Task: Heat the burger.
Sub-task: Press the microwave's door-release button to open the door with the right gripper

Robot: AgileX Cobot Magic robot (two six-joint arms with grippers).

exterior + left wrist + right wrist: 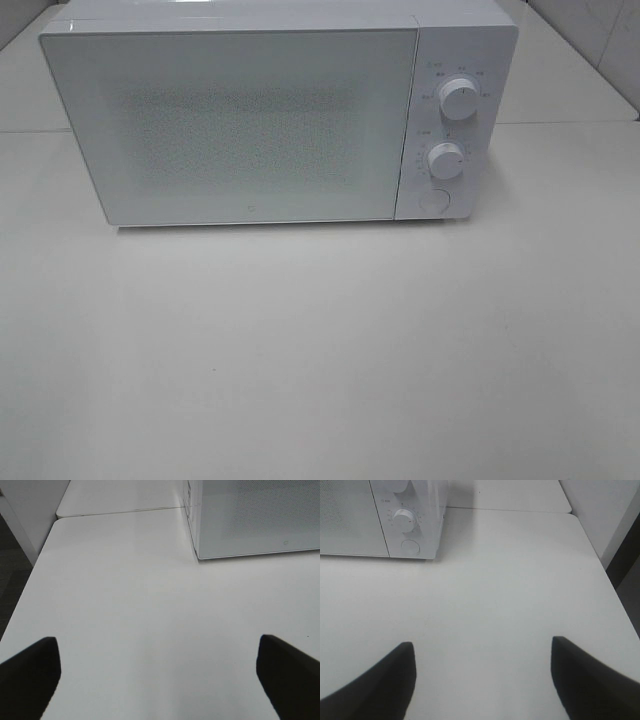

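The burger is not seen in any view. It is not on the table (pixel 320 350), and whether it lies behind the shut, speckled door (pixel 235 125) of the microwave (pixel 455 40) cannot be told.

Judged from this, the step in hand is work on the control panel. If the door is to be opened, the round button (pixel 433 200) under the two dials is best pressed squarely with one fingertip, so that the light casing is not pushed back across the table. If heating is to be started, the lower dial (pixel 446 160) should be taken from straight in front and turned without side load. The right arm is the better placed, since the panel is on its side.

The left pincer (pixel 156 645) is spread wide, nothing is held between its dark fingers (pixel 30 675), and only bare table is seen under it. The right pincer (pixel 482 645) is likewise spread wide, empty, and touches nothing, well apart from the panel.
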